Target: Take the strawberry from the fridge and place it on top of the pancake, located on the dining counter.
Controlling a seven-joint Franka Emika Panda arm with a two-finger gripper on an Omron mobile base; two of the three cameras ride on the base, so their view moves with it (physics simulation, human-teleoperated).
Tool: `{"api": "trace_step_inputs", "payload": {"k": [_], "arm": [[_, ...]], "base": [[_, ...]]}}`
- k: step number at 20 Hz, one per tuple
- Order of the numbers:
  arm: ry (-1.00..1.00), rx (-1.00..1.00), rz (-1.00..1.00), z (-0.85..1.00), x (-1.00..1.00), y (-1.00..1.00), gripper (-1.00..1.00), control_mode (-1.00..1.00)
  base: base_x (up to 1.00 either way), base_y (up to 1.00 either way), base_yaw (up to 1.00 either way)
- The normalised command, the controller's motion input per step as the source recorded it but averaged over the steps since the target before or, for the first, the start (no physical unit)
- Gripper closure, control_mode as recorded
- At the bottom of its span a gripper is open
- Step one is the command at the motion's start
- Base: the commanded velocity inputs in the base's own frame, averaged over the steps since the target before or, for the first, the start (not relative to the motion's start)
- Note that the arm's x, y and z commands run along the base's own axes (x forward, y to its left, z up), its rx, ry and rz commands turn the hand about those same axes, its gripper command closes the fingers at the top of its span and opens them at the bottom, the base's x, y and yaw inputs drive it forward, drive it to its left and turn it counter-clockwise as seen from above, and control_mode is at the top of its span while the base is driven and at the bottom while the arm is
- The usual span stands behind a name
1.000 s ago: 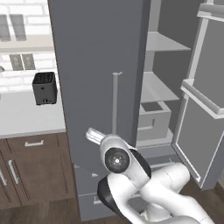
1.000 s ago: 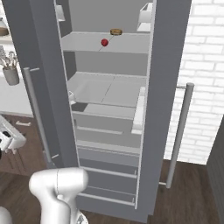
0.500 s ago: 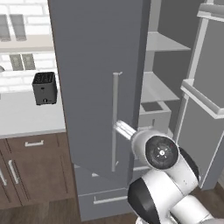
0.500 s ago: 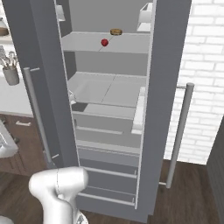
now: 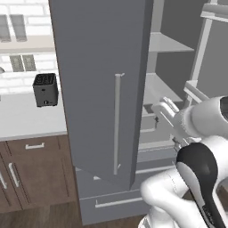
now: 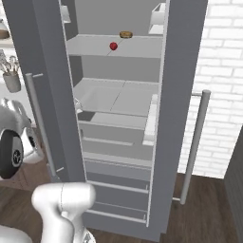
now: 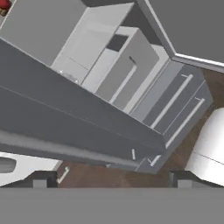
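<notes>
The fridge (image 6: pixel 182 71) stands with both grey doors swung open. On its upper shelf lies the tiny red strawberry (image 6: pixel 113 46), which the rolled hand view catches at its top left corner (image 7: pixel 3 4). My gripper (image 7: pixel 111 181) is open with nothing between its fingertips (image 7: pixel 39 180). It faces the fridge's middle shelves and lower drawers, well below the strawberry. In the left base view my white hand (image 5: pixel 168 113) hovers just right of the left door's edge, in front of the shelves. The pancake and the dining counter are out of view.
A flat round brown food item (image 6: pixel 126 34) lies behind the strawberry. The left door (image 5: pixel 102 89) with its bar handle (image 5: pixel 116 124) juts out beside my arm. The right door's handle (image 6: pixel 194 142) stands by the brick wall. A black toaster (image 5: pixel 45 89) sits on the white counter.
My arm has swung right, from in front of the left door to past its edge, facing the open fridge. The strawberry has not moved.
</notes>
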Motion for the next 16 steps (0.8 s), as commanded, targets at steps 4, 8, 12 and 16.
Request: {"api": "trace_step_inputs", "payload": {"k": [4,8,12,16], "arm": [[-0.01,0.3,0.06,-0.21,0.58,-0.34,-1.0,-1.0],[0.0,0.3,0.01,-0.2,0.71,-0.02,-1.0,-1.0],[-0.02,0.28,0.01,-0.17,0.58,0.0,-1.0,-1.0],[-0.13,0.26,0.07,-0.09,0.18,-0.2,-1.0,-1.0]], "base": [[0.0,0.0,0.0],[0.0,0.0,0.0],[0.0,0.0,0.0],[0.0,0.0,0.0]]}}
